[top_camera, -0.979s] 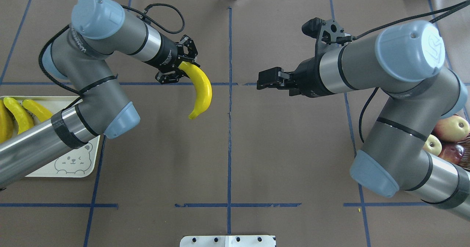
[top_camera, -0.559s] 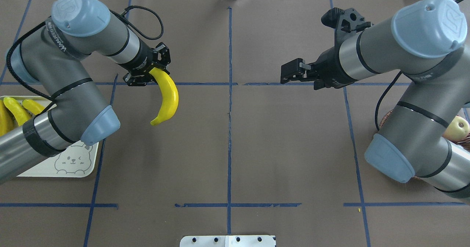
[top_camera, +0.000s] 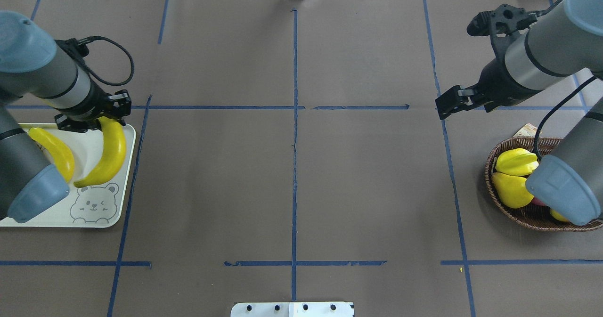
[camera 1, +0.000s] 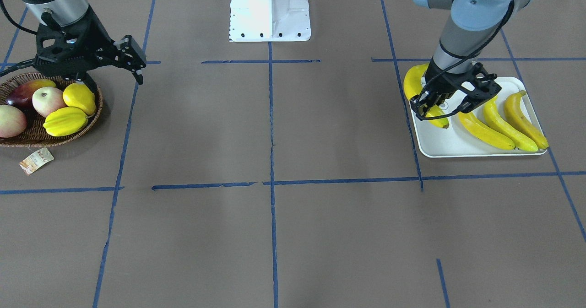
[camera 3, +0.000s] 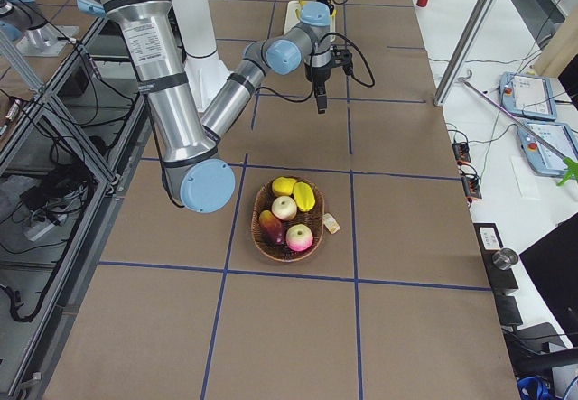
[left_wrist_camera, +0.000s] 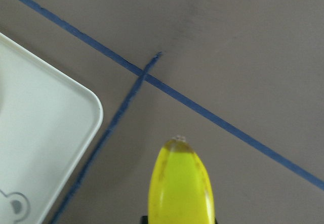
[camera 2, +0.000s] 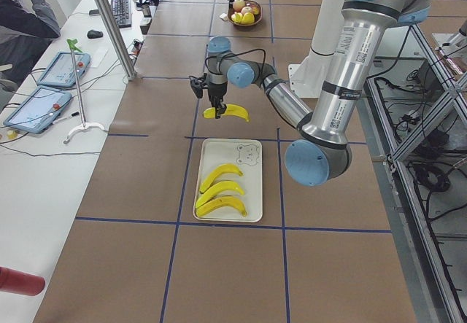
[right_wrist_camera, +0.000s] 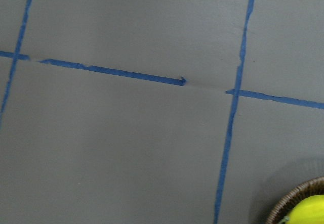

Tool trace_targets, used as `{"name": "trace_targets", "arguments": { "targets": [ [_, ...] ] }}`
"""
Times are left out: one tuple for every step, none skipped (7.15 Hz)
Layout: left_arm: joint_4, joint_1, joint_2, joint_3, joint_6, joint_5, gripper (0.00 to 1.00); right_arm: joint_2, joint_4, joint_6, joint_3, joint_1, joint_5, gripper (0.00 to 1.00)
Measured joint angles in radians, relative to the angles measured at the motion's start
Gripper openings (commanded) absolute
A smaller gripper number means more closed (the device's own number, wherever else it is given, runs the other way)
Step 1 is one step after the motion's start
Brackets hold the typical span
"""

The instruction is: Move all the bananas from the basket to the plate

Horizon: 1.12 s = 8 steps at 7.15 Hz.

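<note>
Three bananas (camera 1: 501, 122) lie on plate (camera 1: 439, 151); left hand (top_camera: 102, 119), gripping fourth banana (top_camera: 110, 154), has moved from desk (top_camera: 292, 190) centre towards plate. Right hand (top_camera: 445, 107) empty, wide open. Only placing fourth banana on plate remains.

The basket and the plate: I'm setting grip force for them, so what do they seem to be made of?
The basket looks like woven wicker, dark brown and matte: interlaced strands show along its rim. The plate looks like moulded plastic or melamine, possibly ceramic: smooth white surface, rounded raised rim, printed bear face.
</note>
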Motion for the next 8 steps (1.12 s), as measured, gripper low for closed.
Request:
{"name": "trace_targets", "arguments": {
  "targets": [
    [-0.064,-0.014,0.064,0.001,0.014,-0.001,0.00,-0.037,-0.006,-0.064,0.008,0.025,0.008,1.00],
    [-0.138,-0.024,0.106,0.020,-0.008,-0.002,0.02,-0.056,-0.008,-0.097,0.010,0.038,0.012,1.00],
    [-0.217,-0.032,0.125,0.062,-0.075,-0.002,0.03,-0.064,-0.008,-0.110,0.010,0.043,0.014,1.00],
    [-0.308,-0.035,0.132,0.123,-0.165,-0.002,0.05,-0.067,-0.008,-0.114,0.010,0.045,0.014,0.99],
    [-0.391,-0.036,0.134,0.192,-0.248,-0.002,0.08,-0.067,-0.009,-0.115,0.012,0.045,0.014,1.00],
    [-0.442,-0.042,0.133,0.247,-0.315,-0.002,0.15,-0.068,-0.009,-0.114,0.014,0.046,0.015,0.99],
    [-0.463,-0.060,0.130,0.281,-0.370,-0.002,0.24,-0.068,-0.009,-0.113,0.018,0.046,0.016,0.99],
    [-0.470,-0.083,0.128,0.299,-0.397,-0.003,0.43,-0.068,-0.009,-0.112,0.021,0.046,0.016,0.99]
  ]
}}
